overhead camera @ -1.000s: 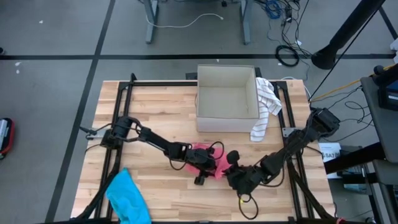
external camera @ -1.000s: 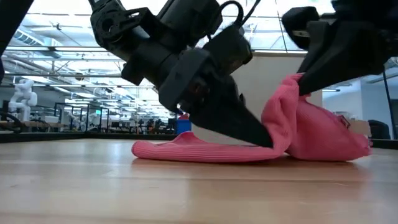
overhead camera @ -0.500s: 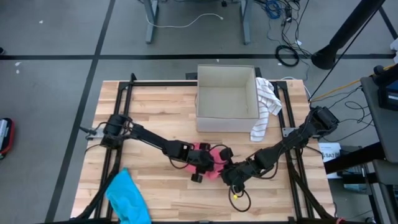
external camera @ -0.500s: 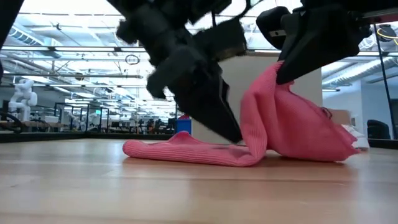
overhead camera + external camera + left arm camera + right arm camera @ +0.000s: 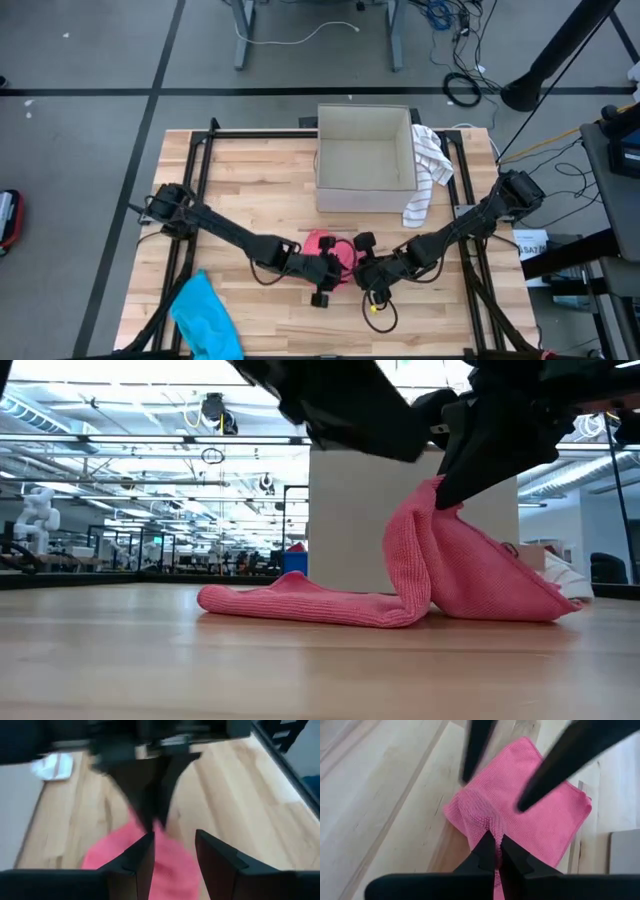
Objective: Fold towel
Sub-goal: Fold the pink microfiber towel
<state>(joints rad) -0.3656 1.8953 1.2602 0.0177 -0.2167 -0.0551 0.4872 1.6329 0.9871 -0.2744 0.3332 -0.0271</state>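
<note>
Well, cardboard box [image 5: 365, 160] w/ striped cloth [image 5: 426, 172] over rim.

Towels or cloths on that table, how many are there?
3. A pink towel lies mid-table between the arms, a blue cloth sits at the near left edge, and a striped cloth hangs over the box's right side. The box may hide more.

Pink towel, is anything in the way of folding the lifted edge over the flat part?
Nothing visible lies on the flat part of the pink towel. The right pincer pinches the raised edge; the left pincer hangs open just above the towel.
</note>
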